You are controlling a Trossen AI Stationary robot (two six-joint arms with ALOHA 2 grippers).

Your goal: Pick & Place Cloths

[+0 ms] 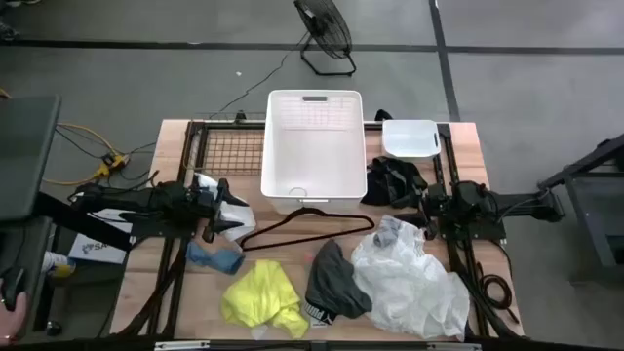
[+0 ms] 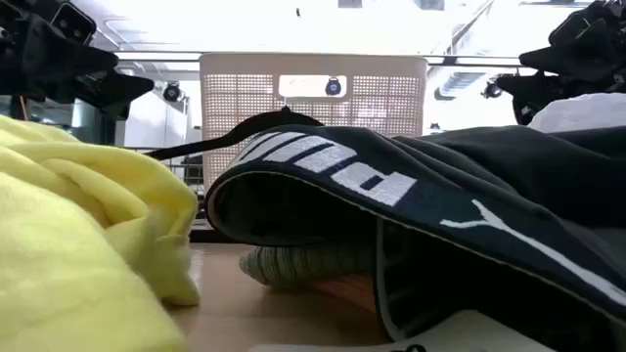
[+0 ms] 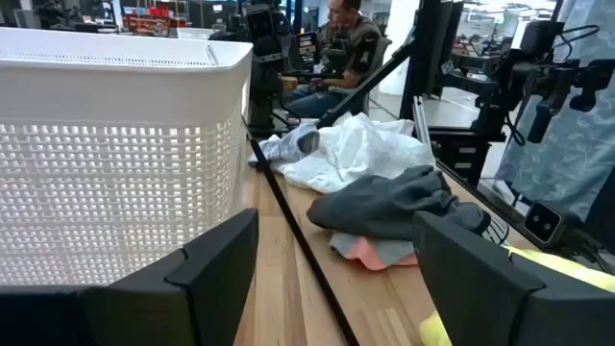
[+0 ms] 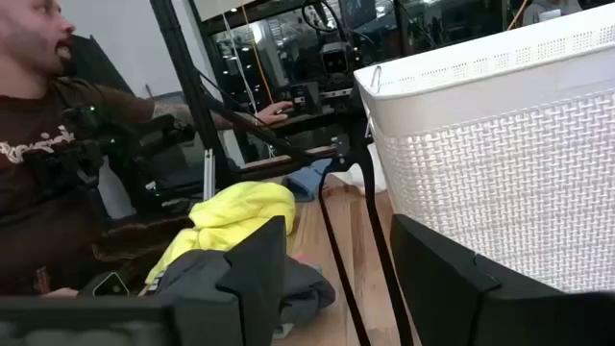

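Observation:
The cloths lie on the table's near half: a large white one (image 1: 414,283), a dark grey one (image 1: 331,283), a bright yellow one (image 1: 261,297) and a small blue piece (image 1: 216,256). A black one (image 1: 390,182) lies right of the white basket (image 1: 314,146). A pink piece (image 3: 370,252) peeks out from under the grey one. My left gripper (image 1: 232,219) is open and empty at the basket's near left corner; its fingers show in its wrist view (image 3: 336,279). My right gripper (image 1: 421,210) is open and empty above the white cloth's far edge, as its wrist view (image 4: 336,279) shows.
A thin black hanger (image 1: 302,229) lies between the basket and the cloths. A white tray (image 1: 409,136) lies at the far right. A wire grid (image 1: 229,151) is left of the basket. People sit beyond the table's sides (image 3: 341,38) (image 4: 38,144).

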